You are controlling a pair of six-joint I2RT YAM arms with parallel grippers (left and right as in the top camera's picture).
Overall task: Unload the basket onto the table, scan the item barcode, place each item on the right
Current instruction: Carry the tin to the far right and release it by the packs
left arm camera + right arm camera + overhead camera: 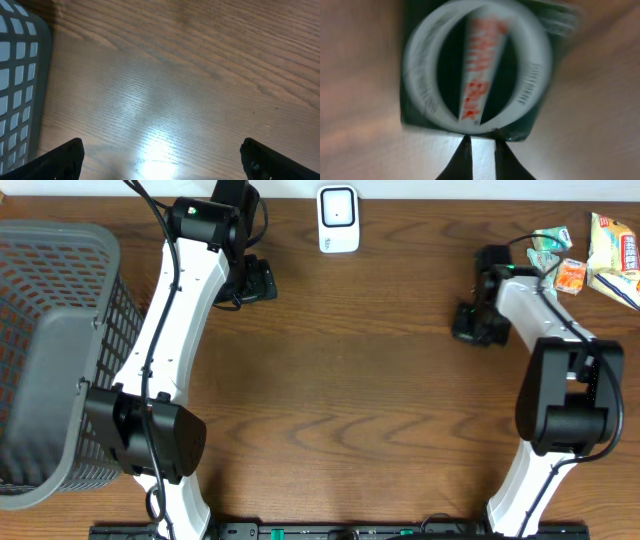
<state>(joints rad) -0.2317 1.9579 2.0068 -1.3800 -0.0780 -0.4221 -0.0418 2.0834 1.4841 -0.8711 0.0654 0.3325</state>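
Left end effector (160, 155) gapes wide; right end effector (479, 157) nearly closed.

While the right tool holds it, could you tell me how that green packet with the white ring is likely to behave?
The green packet looks flat with a thin edge, so it will probably flex rather than stay stiff. Its surface looks glossy, so it may slip between the narrow fingertips of the right tool. Held in the right tool's fingertips, it seems unlikely to roll.

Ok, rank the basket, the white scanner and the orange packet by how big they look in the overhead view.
1. Grey basket, by far the largest, though cut off by the frame edge.
2. White scanner.
3. Orange packet, smallest and partly hidden.
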